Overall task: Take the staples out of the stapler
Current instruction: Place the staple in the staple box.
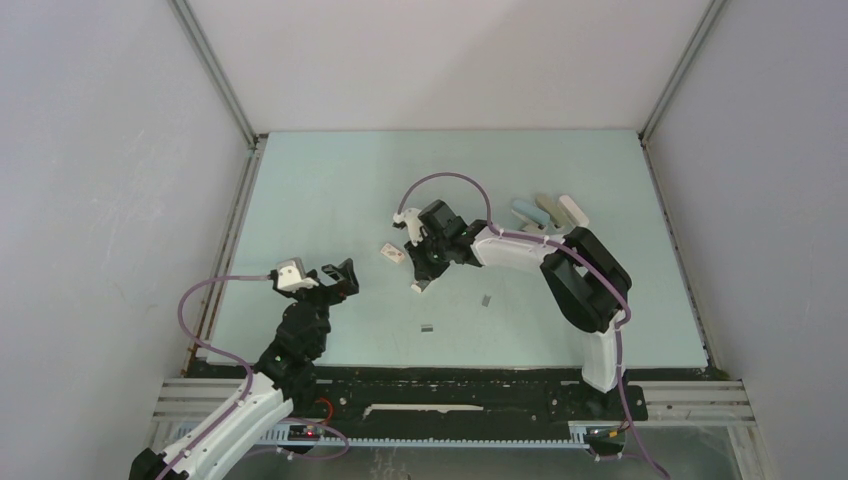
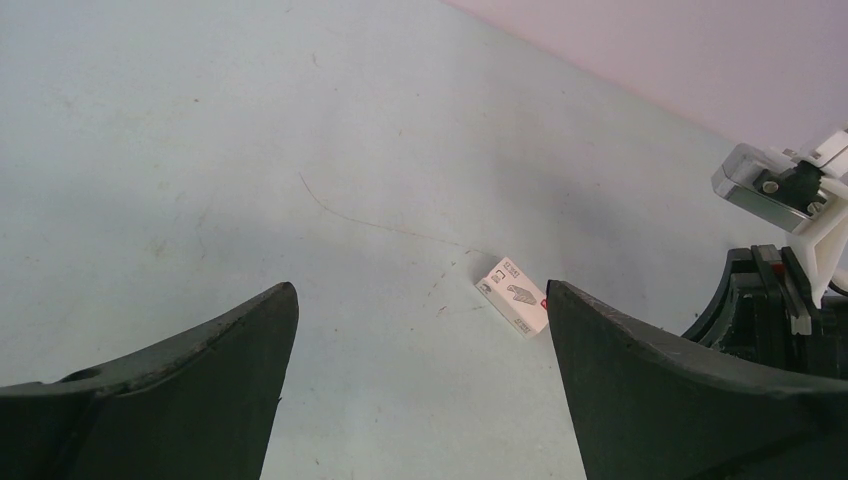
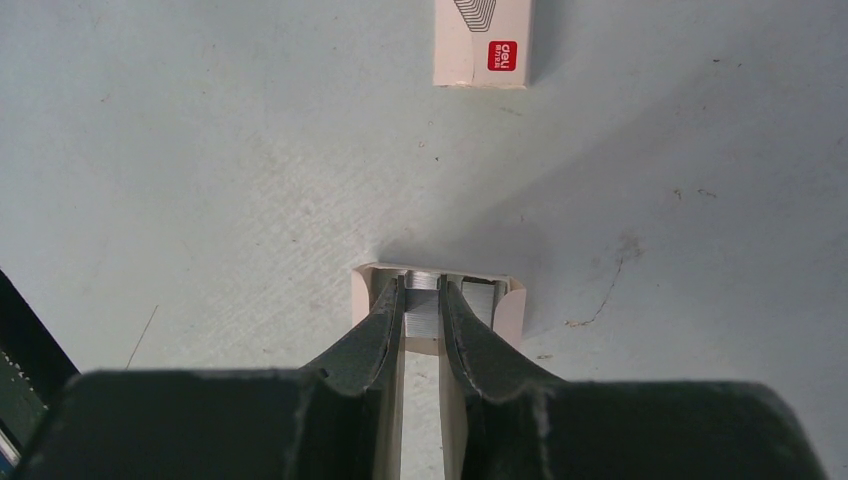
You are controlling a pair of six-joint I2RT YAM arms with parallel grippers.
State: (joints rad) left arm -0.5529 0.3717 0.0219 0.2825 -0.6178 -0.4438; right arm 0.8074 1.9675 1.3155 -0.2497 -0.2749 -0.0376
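The stapler [image 1: 547, 211] lies off to the right; right jaws pinch silvery staples [image 3: 423, 305].

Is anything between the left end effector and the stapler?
Yes: the right end effector, pinching staples, and its forearm lie across the line from the left end effector to the stapler; a small white box sits there too.

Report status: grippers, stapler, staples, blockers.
Left gripper open, empty. Right gripper pinching grey metallic staple strip in open white tray. Slim light-blue stapler far right, untouched. Blockers between left gripper and stapler: right arm, small white box.
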